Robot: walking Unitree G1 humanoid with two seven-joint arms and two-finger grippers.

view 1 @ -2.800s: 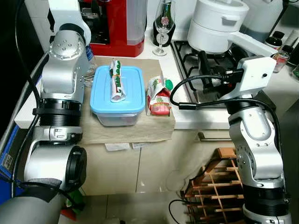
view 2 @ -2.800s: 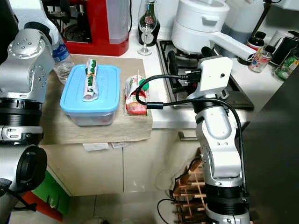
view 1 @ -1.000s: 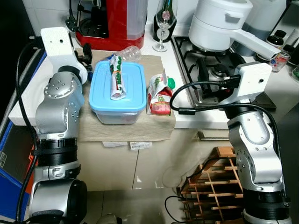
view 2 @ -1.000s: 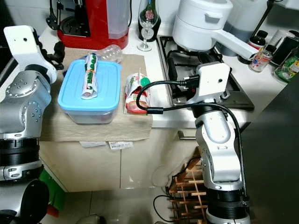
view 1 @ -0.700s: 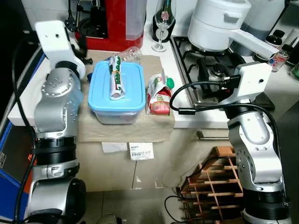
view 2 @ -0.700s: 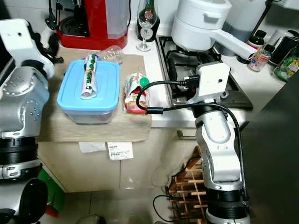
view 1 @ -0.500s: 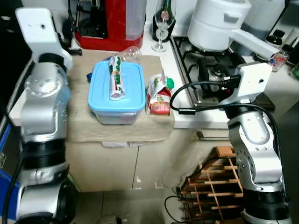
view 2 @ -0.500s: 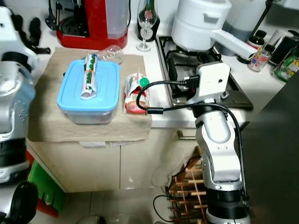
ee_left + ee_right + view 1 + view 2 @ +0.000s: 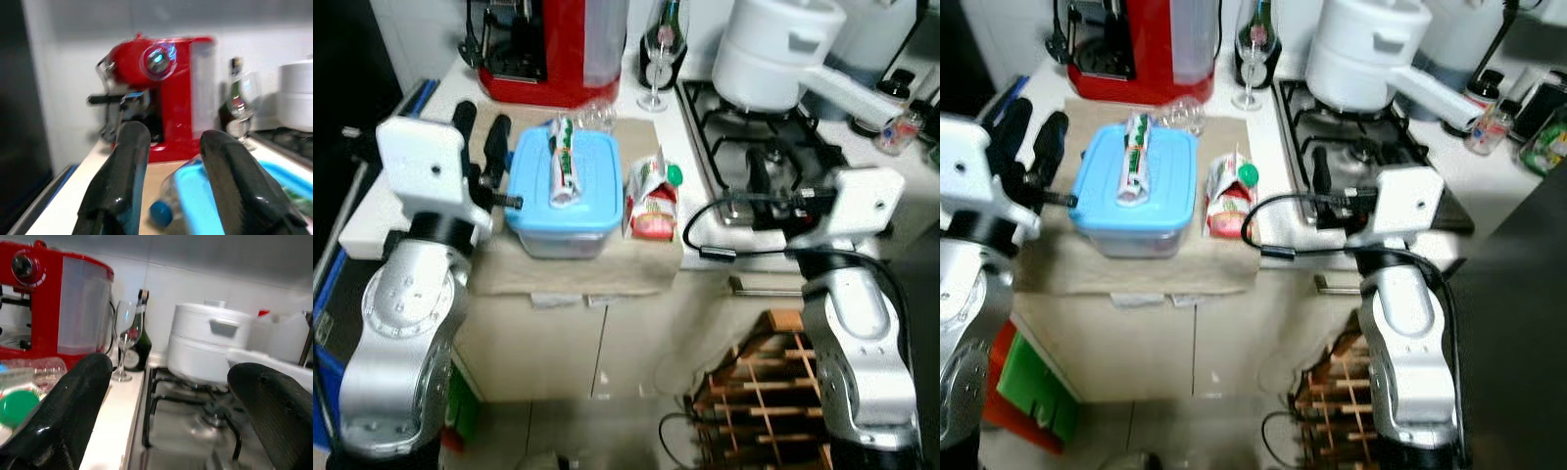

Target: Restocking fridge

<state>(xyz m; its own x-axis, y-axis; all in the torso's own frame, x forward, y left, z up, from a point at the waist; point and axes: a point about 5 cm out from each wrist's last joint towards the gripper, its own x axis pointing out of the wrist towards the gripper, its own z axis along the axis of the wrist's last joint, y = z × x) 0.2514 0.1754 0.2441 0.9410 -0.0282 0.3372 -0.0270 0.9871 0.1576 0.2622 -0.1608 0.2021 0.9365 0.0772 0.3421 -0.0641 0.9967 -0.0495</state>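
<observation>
Jaws apart, left gripper beside blue container

Blue-lidded container: rectangular, clear walls, lid shut, sits flat on a beige cloth at the front of the bench.

Wrapped roll: green-and-white printed wrapper, lies lengthwise on the container's lid, one end toward the wall.

Carton: small, red and white with a green screw cap, top crumpled, lies on the cloth just beside the container, on the hob side.

Clear plastic bottle: lies on its side behind the container, near the wall; blue cap visible in the left wrist view, body touching the container's far edge.
</observation>
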